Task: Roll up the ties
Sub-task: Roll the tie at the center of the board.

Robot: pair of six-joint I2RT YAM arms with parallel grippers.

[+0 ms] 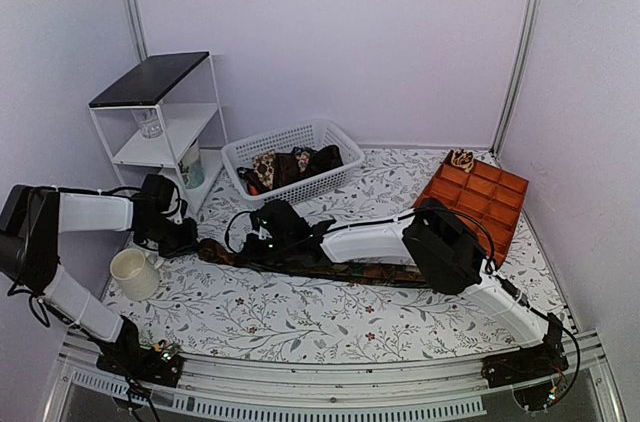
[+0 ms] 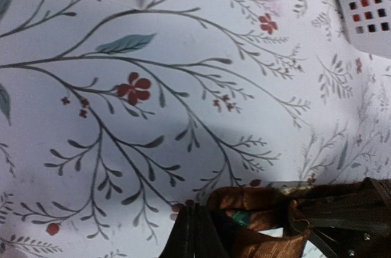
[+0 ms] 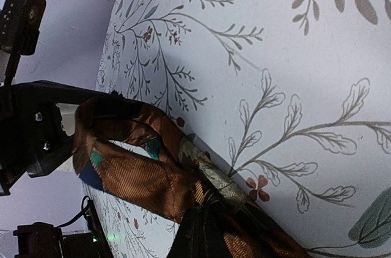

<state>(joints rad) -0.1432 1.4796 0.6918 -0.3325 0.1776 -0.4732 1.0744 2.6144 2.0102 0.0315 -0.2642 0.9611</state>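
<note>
One dark brown and rust tie point(image 1: 375, 272) lies stretched across the table. Its left end is folded into a loop point(image 3: 131, 169) showing teal patches. My right gripper point(image 3: 208, 236) reaches far left and is shut on this tie where the loop begins, with fabric bunched at its fingers. My left gripper point(image 2: 195, 233) faces it, shut. Its fingers rest against the loop's edge point(image 2: 256, 206), and no fabric shows between them. More ties point(image 1: 290, 164) lie piled in the white basket point(image 1: 235, 154). A tan spotted roll point(image 1: 461, 159) sits in the far corner compartment of the orange tray point(image 1: 485, 204).
A cream mug point(image 1: 133, 272) stands near the left arm. A white shelf unit point(image 1: 150, 82) with a dark top, holding a glass, stands at the back left. The basket's corner point(image 2: 366, 1) shows close to the left gripper. Walls enclose the table.
</note>
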